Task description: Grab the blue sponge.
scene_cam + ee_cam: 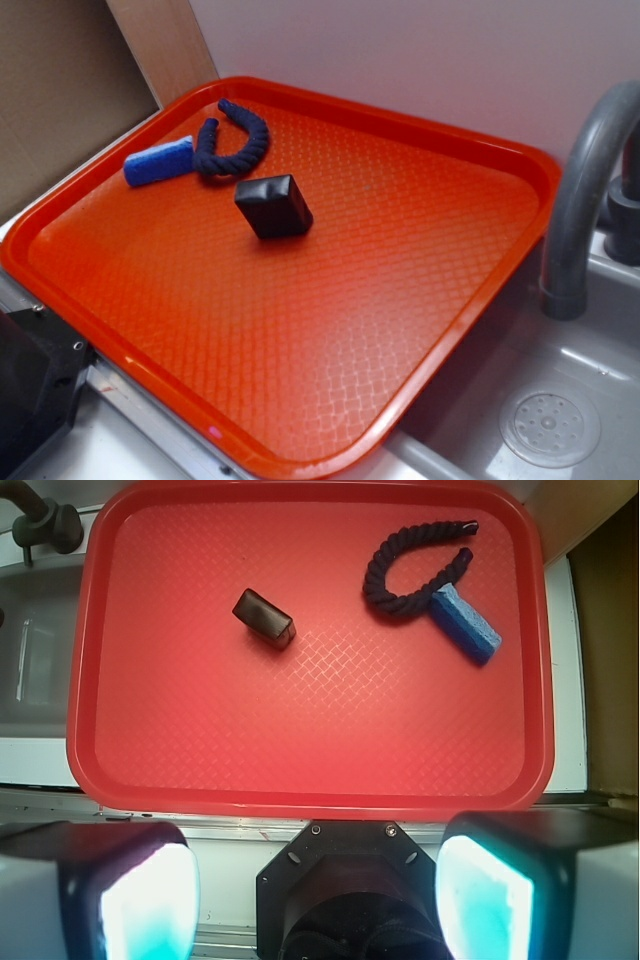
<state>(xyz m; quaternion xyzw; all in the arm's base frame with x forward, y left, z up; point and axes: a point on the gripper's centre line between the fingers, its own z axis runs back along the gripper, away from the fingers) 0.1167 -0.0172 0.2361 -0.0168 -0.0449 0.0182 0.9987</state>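
Tool (318, 900) hung above the near edge of the tray (300, 790), fingers (140, 900) spread wide apart, nothing between them, well clear of everything on the tray. Not seen in the exterior view. Black block (264, 618) lay alone toward tray centre-left in the wrist view. Rope (410, 570), dark navy, curled in an open loop at the far right. Sponge (465, 624), bright blue, lay flat on the tray, one end touching the rope's curve, near the tray's right rim. Sink (560, 420) w/ grey faucet (580, 200) sat beside the tray.
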